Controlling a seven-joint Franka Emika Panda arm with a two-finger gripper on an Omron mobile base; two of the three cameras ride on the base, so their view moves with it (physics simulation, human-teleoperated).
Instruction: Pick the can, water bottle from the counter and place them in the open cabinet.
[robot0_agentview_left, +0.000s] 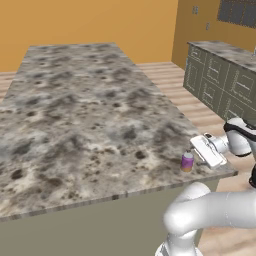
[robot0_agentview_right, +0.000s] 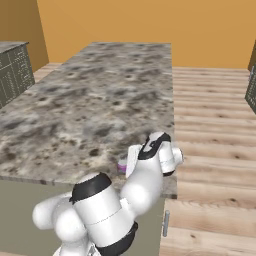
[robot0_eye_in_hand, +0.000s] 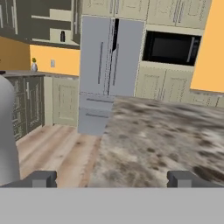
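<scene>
Broad grey-brown speckled granite counter (robot0_agentview_left: 85, 115), island-style, olive-green sides, standing on light wood plank floor (robot0_agentview_right: 215, 115). Near the counter's front right corner, one small purple-magenta can (robot0_agentview_left: 187, 161) with orange lower band and silver top, upright, close to the edge.
</scene>
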